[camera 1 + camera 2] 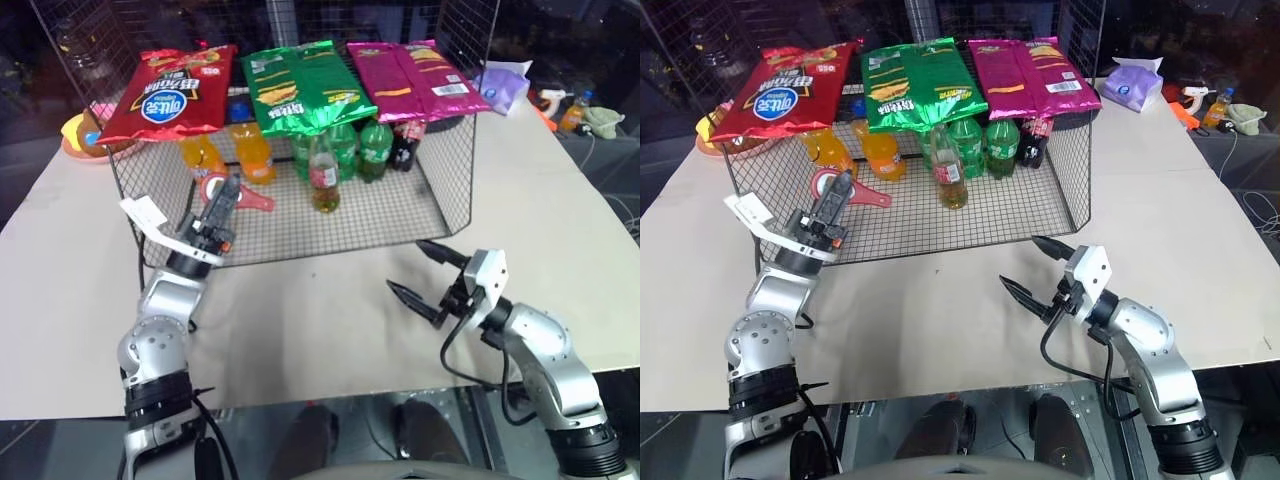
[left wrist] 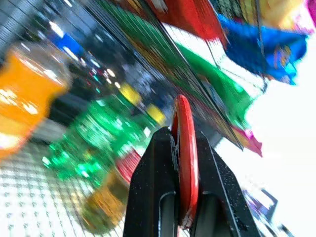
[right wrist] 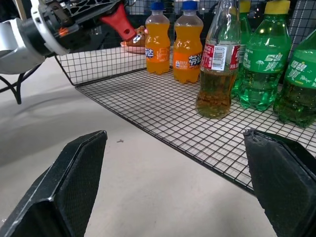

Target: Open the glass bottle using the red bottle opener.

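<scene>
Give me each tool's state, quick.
Left tool: shut on the slim red ring-headed bottle opener.
Right tool: open, holding nothing.

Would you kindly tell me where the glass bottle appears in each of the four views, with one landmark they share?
Left eye view: glass bottle at upper centre, upright on the wire rack.
Right eye view: upper centre, before the green soda bottles.
Left wrist view: blurred; probably the amber shape low and left of the fingers.
Right wrist view: upper right of centre, upright.
Shared landmark: the orange soda bottles beside it.
</scene>
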`<move>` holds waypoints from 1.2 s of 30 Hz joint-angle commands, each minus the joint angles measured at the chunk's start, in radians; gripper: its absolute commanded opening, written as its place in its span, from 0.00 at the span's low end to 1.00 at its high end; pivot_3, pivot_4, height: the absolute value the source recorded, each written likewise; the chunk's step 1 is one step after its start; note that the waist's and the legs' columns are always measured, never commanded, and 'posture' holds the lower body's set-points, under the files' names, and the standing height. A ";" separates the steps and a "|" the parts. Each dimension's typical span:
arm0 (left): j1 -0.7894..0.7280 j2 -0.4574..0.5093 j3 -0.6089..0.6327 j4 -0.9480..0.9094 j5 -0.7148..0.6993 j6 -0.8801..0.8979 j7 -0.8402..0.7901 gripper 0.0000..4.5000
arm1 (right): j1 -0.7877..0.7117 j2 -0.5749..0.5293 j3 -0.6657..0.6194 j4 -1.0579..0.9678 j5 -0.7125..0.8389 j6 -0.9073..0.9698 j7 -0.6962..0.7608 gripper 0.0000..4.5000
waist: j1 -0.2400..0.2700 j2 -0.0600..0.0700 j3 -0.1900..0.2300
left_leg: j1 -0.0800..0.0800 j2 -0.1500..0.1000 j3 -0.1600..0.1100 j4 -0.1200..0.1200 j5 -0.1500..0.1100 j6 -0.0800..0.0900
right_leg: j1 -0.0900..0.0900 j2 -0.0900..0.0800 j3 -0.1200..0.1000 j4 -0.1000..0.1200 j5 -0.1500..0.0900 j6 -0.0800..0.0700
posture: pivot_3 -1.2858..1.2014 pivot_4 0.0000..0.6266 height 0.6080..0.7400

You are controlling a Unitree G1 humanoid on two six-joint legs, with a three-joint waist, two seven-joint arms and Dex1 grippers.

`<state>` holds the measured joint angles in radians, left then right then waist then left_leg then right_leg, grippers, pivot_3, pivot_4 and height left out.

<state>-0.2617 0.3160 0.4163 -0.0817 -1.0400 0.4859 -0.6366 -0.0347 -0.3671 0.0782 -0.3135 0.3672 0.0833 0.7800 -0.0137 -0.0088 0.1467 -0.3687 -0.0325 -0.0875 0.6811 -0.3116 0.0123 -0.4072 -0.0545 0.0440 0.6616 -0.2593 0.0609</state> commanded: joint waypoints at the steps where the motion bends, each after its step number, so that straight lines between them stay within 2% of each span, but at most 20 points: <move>1: 0.002 0.016 -0.045 -0.071 -0.014 0.037 -0.041 0.01 | -0.033 0.005 -0.013 -0.046 0.067 0.005 0.019 1.00 | 0.000 0.000 0.000 | 0.000 0.000 0.000 0.000 0.000 0.000 | 0.000 0.000 0.000 0.000 0.000 0.000 | 0.52 0.24 1.00; 8: -0.031 -0.008 -0.162 -0.077 0.025 0.064 -0.076 0.01 | -0.063 0.000 0.017 -0.081 0.113 0.053 0.041 1.00 | 0.002 0.000 0.000 | 0.000 0.000 0.000 0.000 0.000 0.000 | 0.000 0.000 0.000 0.000 0.000 0.000 | 0.52 0.24 1.00; 17: -0.123 -0.044 -0.317 -0.026 0.098 0.092 -0.172 0.01 | -0.165 -0.043 0.088 -0.143 0.143 0.323 -0.008 1.00 | -0.001 0.000 0.000 | 0.000 0.000 0.000 0.000 0.000 0.000 | 0.000 0.000 0.000 0.000 0.000 0.000 | 0.52 0.24 1.00; 22: -0.147 -0.025 -0.362 0.007 0.127 0.121 -0.248 0.01 | -0.230 -0.041 0.099 -0.165 0.185 0.483 -0.056 1.00 | -0.001 0.000 0.000 | 0.000 0.000 0.000 0.000 0.000 0.000 | 0.000 0.000 0.000 0.000 0.000 0.000 | 0.52 0.24 1.00; 27: -0.164 -0.003 -0.395 0.036 0.163 0.135 -0.310 0.01 | -0.249 -0.045 0.061 -0.225 0.331 0.666 -0.095 1.00 | 0.001 0.000 0.000 | -0.002 0.000 -0.001 0.000 0.000 0.000 | -0.001 0.000 -0.001 -0.001 0.000 0.000 | 0.52 0.24 1.00; 33: -0.183 -0.007 -0.406 0.072 0.192 0.137 -0.356 0.01 | -0.271 -0.053 0.044 -0.241 0.399 0.749 -0.111 1.00 | 0.000 0.000 0.000 | -0.004 0.000 -0.001 0.001 0.000 0.000 | -0.002 0.000 -0.001 -0.001 0.000 0.000 | 0.52 0.24 1.00; 36: -0.186 -0.012 -0.407 0.084 0.205 0.134 -0.369 0.00 | -0.280 -0.057 0.047 -0.238 0.401 0.765 -0.113 0.83 | 0.000 0.000 0.000 | -0.004 0.000 -0.001 0.001 0.000 0.000 | -0.002 0.000 -0.001 -0.001 0.000 0.000 | 0.52 0.24 1.00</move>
<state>-0.4295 0.3079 0.0096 0.0060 -0.8481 0.6294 -1.0032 -0.2889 -0.4288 0.1246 -0.5007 0.7247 0.8483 0.6529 -0.0141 -0.0087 0.1468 -0.3726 -0.0328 -0.0885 0.6819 -0.3117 0.0125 -0.4096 -0.0544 0.0430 0.6611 -0.2593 0.0609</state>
